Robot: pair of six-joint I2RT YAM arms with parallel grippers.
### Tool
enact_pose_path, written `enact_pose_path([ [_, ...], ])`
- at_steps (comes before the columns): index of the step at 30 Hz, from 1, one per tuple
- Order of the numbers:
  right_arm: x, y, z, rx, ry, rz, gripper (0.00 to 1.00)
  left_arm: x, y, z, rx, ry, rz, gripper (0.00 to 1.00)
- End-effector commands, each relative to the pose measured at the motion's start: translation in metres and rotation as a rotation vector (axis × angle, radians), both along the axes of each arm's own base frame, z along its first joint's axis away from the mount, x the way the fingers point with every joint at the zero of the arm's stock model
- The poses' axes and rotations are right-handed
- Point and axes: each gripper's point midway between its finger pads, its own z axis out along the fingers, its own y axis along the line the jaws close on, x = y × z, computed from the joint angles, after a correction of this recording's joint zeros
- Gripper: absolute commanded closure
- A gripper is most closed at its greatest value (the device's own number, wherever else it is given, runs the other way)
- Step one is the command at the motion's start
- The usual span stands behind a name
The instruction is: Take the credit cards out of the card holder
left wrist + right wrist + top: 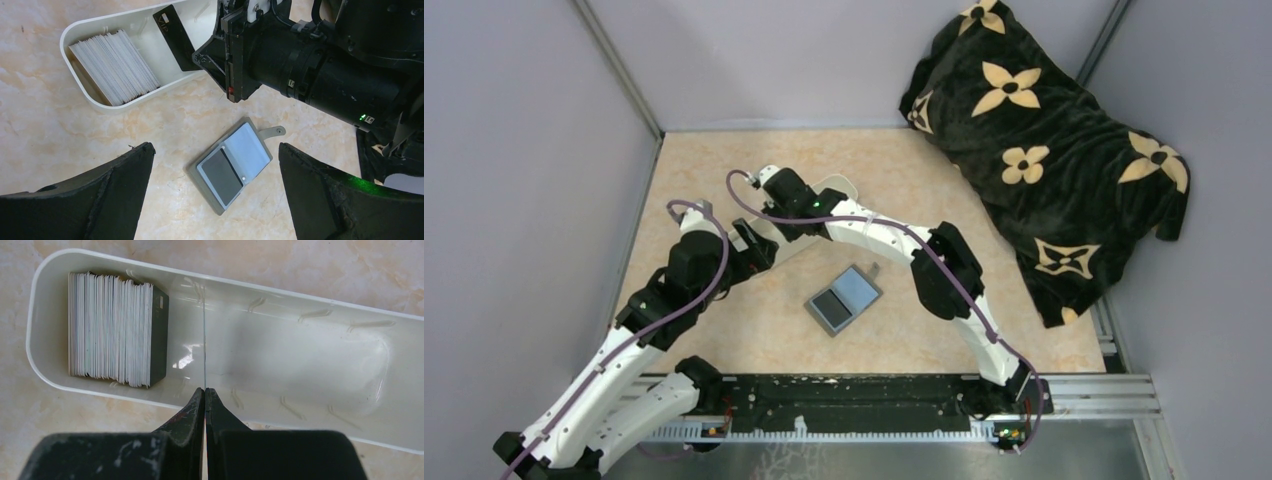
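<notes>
Card (204, 340) pinched tight in the right end effector (205, 390), jaws fully closed on its near end. From the right wrist it shows edge-on, a thin line running from the fingertips out over the white tray (310, 355). The left wrist view shows its black face, tilted above the tray's open middle. Whether its far end touches the tray, I cannot tell.

A packed stack (110, 330) of pale cards stands on edge at one rounded end of the tray, with a black card at its inner side. The rest of the tray is bare.

Over to the left end effector (214, 150): jaws spread wide, nothing held, its two black fingers (125, 175) framing the holder (232, 162) below it.

The holder lies open and flat on the desk (50, 130), near the tray but apart from it. One pocket shows a dark card (220, 172) and the other is pale blue-grey. A small grey tab (272, 132) sticks out at its far corner.

From the top view, both arms reach in toward the tray on the left half of the desk, the right arm crossing past the holder. A black blanket (1044, 160) with cream flowers is heaped at the far right corner.
</notes>
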Motion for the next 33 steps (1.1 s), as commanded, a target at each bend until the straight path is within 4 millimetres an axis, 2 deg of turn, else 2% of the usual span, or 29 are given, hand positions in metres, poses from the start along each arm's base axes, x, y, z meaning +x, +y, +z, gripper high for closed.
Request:
enact_pose_path([
  [1, 0.002, 0.013, 0.021, 0.029, -0.043, 0.016, 1.0, 0.0, 0.002, -0.004, 0.015, 0.002, -0.008, 0.0],
  [11, 0.0, 0.026, 0.027, 0.009, -0.042, 0.036, 1.0, -0.001, -0.007, -0.017, 0.007, 0.03, -0.041, 0.0],
  [15, 0.001, 0.029, 0.03, -0.023, -0.04, 0.031, 1.0, -0.001, -0.006, -0.013, 0.009, 0.018, -0.041, 0.0],
  [21, 0.0, 0.025, 0.018, -0.06, -0.014, 0.008, 1.0, -0.001, -0.003, -0.013, 0.021, 0.013, -0.035, 0.0],
  [33, -0.003, 0.034, 0.005, -0.044, 0.015, 0.023, 1.0, -0.002, -0.002, -0.017, 0.034, 0.021, -0.04, 0.0],
])
